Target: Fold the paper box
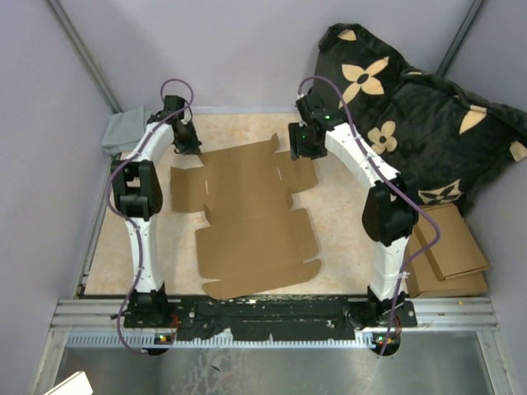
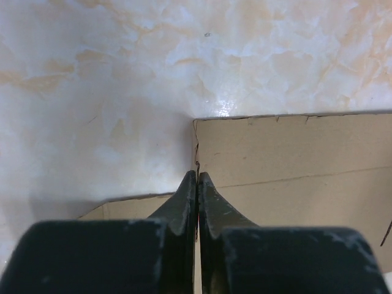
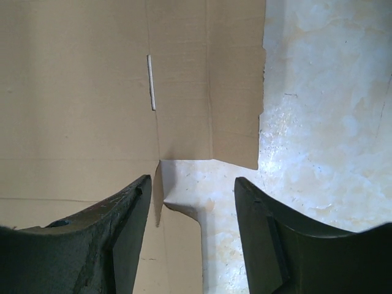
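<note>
Left claw (image 2: pixel 197 174) is pressed almost closed at a flap edge, though I cannot tell whether it grips; right claw (image 3: pixel 193 184) gapes, empty. Beneath both, on the marbled beige desk (image 1: pixel 338 222), the plain brown die-cut cardboard paper box (image 1: pixel 251 222) lies flat: seemingly nothing folded yet.

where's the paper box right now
In the top view the paper box lies flat and unfolded on the table between the arms, the left gripper at its far-left corner and the right gripper at its far-right edge.
</note>
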Robot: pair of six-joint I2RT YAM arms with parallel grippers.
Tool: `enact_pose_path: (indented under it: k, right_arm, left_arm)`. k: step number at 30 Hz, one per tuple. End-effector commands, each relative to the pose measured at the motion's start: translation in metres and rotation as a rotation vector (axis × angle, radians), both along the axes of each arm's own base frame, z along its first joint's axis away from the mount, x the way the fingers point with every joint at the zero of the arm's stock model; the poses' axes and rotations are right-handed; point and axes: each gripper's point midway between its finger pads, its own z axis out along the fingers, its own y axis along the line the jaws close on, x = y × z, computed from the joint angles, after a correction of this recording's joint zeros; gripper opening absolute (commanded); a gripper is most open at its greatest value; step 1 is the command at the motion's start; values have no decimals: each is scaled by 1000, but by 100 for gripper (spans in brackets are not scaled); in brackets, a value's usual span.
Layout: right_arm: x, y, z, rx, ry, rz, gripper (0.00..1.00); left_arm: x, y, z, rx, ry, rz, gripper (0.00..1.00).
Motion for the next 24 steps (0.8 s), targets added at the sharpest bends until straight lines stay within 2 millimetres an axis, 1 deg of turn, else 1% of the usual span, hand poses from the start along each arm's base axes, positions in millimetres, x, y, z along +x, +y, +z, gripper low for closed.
enact_pose_path:
  k: [1, 5, 9, 10, 11, 12, 13, 17, 18, 20, 22, 24]
  right_arm:
    - [10, 0, 15, 5, -36, 16, 58]
    - [15, 3, 17, 15, -30, 11, 58]
    - [22, 7, 21, 30, -34, 1, 58]
    - [24, 9, 22, 33, -34, 0, 58]
    - [26, 9, 24, 34, -35, -1, 58]
    - [28, 10, 28, 36, -41, -2, 58]
    - [30, 11, 29, 35, -38, -2, 58]
    - [40, 15, 48, 42, -61, 5, 61]
    - [40, 15, 51, 40, -59, 9, 61]
    - [39, 15, 62, 42, -63, 17, 62]
    - [33, 14, 69, 50, -64, 23, 62]
    - [27, 13, 78, 65, -75, 23, 62]
  left_arm:
    - [11, -2, 7, -1, -48, -37, 0]
    - [8, -1, 19, 20, -78, -60, 0]
    - [1, -6, 46, 6, -159, -108, 0]
    - [-2, -7, 63, 7, -211, -114, 0]
    - [-5, -8, 73, 10, -254, -121, 0]
    - [-8, -9, 86, 8, -308, -127, 0]
    - [-8, -11, 104, 4, -388, -131, 0]
    - [-29, -22, 157, 16, -641, -184, 0]
    - [-38, -27, 163, 18, -690, -217, 0]
    - [-51, -38, 187, 30, -812, -272, 0]
    - [-63, -45, 208, 53, -936, -323, 0]
    - [-76, -50, 220, 76, -1033, -360, 0]
